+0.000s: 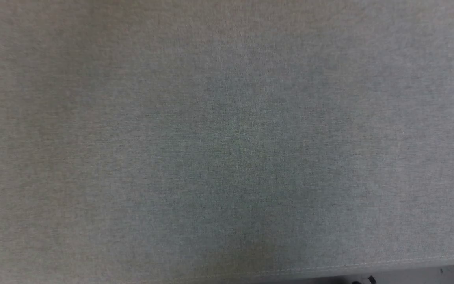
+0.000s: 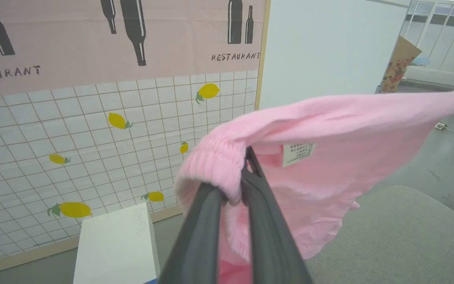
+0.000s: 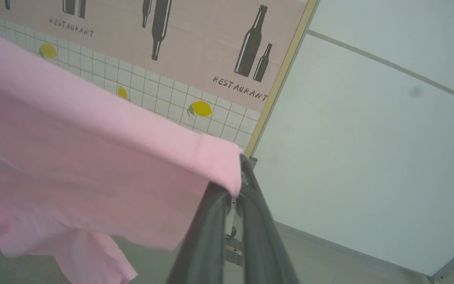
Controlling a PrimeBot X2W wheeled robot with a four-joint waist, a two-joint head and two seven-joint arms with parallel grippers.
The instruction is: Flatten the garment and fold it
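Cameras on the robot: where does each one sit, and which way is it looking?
Head view: on the robot's head, looking down at a grey fabric surface.
Left wrist view: on the left wrist, looking along the left gripper, shut on the gathered waistband of the garment, toward the poster.
Right wrist view: on the right wrist, looking along the right gripper, shut on a garment edge, toward the poster and a white wall.
Shared: both wrist views show the pink garment and the poster.

You have one pink garment [image 2: 341, 126], one white care label [image 2: 298, 153], one left gripper [image 2: 235, 179], one right gripper [image 3: 235, 188] and one white box [image 2: 116, 244].
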